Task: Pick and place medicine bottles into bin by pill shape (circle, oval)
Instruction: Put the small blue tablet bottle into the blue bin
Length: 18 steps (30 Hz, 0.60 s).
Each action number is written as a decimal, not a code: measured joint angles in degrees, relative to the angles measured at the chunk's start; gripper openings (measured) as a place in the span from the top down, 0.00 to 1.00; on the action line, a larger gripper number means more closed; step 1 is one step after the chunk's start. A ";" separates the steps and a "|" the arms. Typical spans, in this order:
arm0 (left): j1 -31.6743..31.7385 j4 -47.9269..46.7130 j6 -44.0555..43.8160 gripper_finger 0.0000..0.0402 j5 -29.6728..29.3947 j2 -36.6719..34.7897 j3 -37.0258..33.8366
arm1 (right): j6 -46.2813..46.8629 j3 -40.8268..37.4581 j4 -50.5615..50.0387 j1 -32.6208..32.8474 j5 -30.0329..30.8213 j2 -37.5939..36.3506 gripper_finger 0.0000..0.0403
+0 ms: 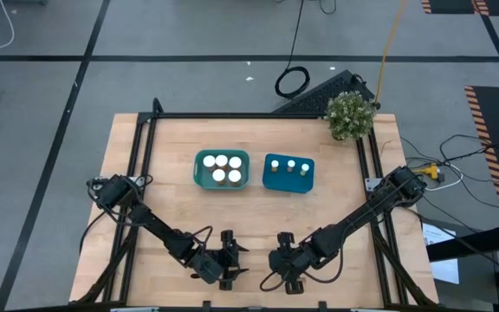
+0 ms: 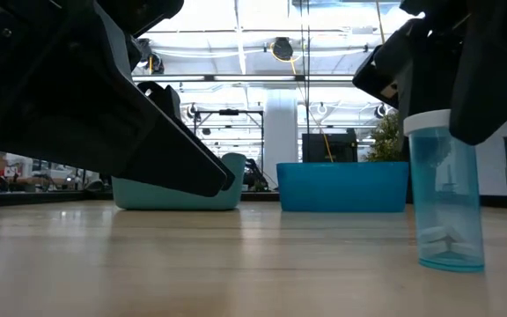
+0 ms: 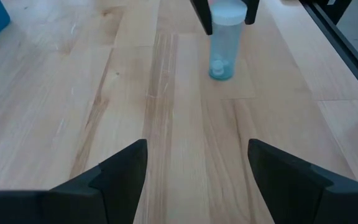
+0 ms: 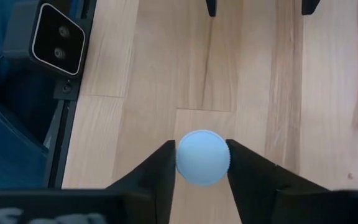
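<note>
A clear blue-tinted medicine bottle (image 2: pixel 447 198) with a white cap stands upright on the wood table near its front edge, with white pills in its bottom. My right gripper (image 4: pixel 202 163) is shut on its cap, and in the high view that gripper (image 1: pixel 286 263) hides the bottle. My left gripper (image 3: pixel 197 177) hovers open just to the bottle's left (image 1: pixel 229 262) with nothing between its fingers, facing the bottle (image 3: pixel 224 43). Several white-capped bottles stand in the teal bin (image 1: pixel 199 171). Three smaller ones stand in the blue bin (image 1: pixel 269 178). My right gripper pinches the bottle's white cap (image 4: pixel 202 157) between its two fingers, one on each side of the cap's round rim. The fingers come from above, pointing down. The bottle stands upright with its base (image 2: pixel 451 261) on the table.
The two bins sit side by side at the table's middle, farther back. A potted plant (image 1: pixel 351 115) stands at the far right corner. A black frame (image 1: pixel 145 130) runs round the table. The low camera's grey housing (image 4: pixel 55 37) sits at the near edge.
</note>
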 joint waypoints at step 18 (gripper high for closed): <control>0.00 -0.01 -0.03 0.31 -0.01 0.00 0.00 | -0.61 0.07 -0.02 0.00 0.01 -0.86 0.71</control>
